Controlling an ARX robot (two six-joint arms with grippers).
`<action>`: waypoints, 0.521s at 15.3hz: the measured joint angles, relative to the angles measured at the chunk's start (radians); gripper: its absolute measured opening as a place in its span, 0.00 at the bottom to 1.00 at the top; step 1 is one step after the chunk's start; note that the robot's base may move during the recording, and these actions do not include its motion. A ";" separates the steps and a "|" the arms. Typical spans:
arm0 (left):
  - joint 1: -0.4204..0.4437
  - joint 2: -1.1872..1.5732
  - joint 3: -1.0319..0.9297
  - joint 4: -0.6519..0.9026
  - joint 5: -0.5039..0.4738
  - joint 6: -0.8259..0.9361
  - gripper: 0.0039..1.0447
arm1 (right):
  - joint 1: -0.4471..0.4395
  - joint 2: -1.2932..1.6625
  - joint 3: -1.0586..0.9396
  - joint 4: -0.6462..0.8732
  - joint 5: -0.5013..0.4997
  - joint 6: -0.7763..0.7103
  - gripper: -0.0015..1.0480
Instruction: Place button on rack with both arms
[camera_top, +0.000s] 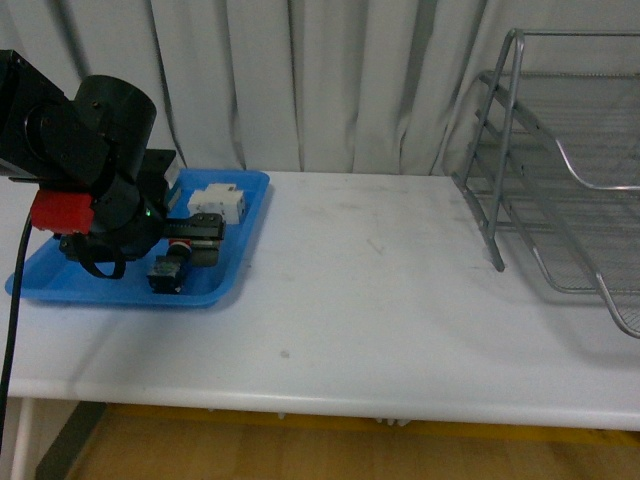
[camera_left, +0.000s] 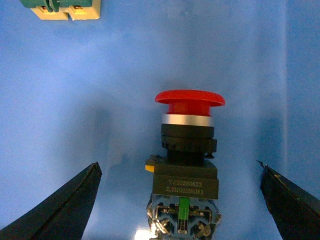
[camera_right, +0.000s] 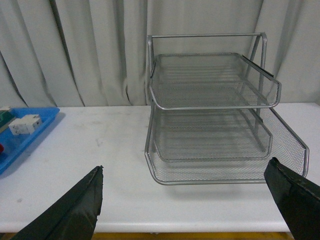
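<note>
A blue tray (camera_top: 240, 235) sits at the left end of the white desk (camera_top: 380, 300), before a pale pleated curtain (camera_top: 330, 80). A white blocky part (camera_top: 218, 201) lies near the tray's far edge. A green-and-cream block (camera_left: 62, 7) also rests in the tray.

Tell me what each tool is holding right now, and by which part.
Nothing is held. The left tool is open, its fingers either side of the button in the blue tray, not touching. The right tool is open and empty.
</note>
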 joint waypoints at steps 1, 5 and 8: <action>0.000 0.014 0.012 -0.002 -0.008 0.000 0.94 | 0.000 0.000 0.000 0.000 0.000 0.000 0.94; 0.000 0.055 0.034 -0.007 -0.016 -0.001 0.81 | 0.000 0.000 0.000 0.000 0.000 0.000 0.94; -0.004 0.058 0.048 -0.005 -0.018 -0.001 0.50 | 0.000 0.000 0.000 0.000 0.000 0.000 0.94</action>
